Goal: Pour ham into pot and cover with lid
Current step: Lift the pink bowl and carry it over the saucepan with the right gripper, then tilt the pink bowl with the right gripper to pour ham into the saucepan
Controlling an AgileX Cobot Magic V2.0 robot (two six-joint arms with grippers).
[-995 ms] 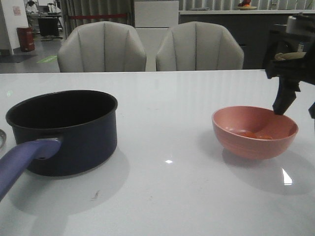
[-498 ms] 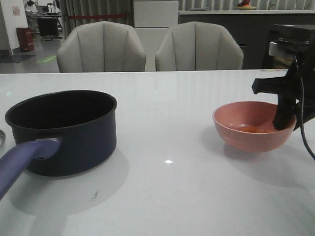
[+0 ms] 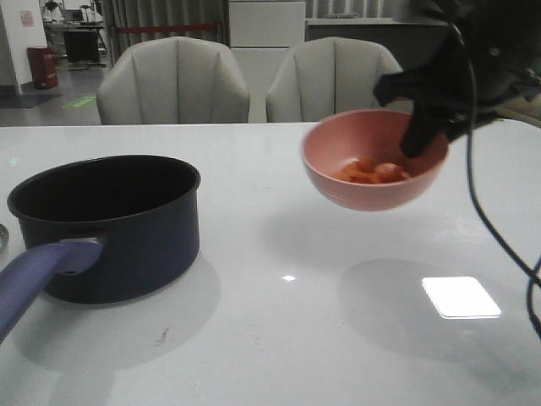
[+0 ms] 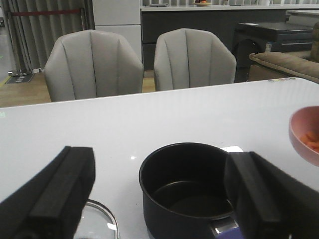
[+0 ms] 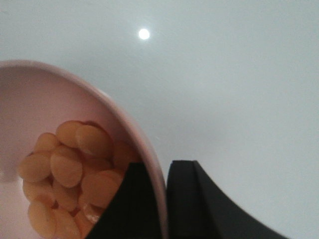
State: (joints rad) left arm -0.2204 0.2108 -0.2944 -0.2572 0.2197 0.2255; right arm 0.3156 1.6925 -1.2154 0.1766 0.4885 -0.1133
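Note:
My right gripper (image 3: 420,139) is shut on the rim of the pink bowl (image 3: 338,182) and holds it in the air, right of the pot, tilted a little toward me. Several orange-pink ham pieces (image 3: 369,172) lie in the bowl; in the right wrist view the ham (image 5: 70,167) sits beside one finger, with the bowl wall (image 5: 127,122) pinched between both. The dark navy pot (image 3: 110,224) with its purple handle (image 3: 34,279) stands at the left, empty (image 4: 187,191). My left gripper (image 4: 159,199) is open short of the pot. The glass lid (image 4: 97,221) lies beside the pot.
Two grey chairs (image 3: 173,80) stand behind the table's far edge. A black cable (image 3: 486,220) hangs from the right arm over the table's right side. A bright light patch (image 3: 461,296) reflects on the white tabletop.
My right gripper closed on the bowl's rim, lifted the bowl off the table and carried it up and left toward the pot. The pot has not moved.

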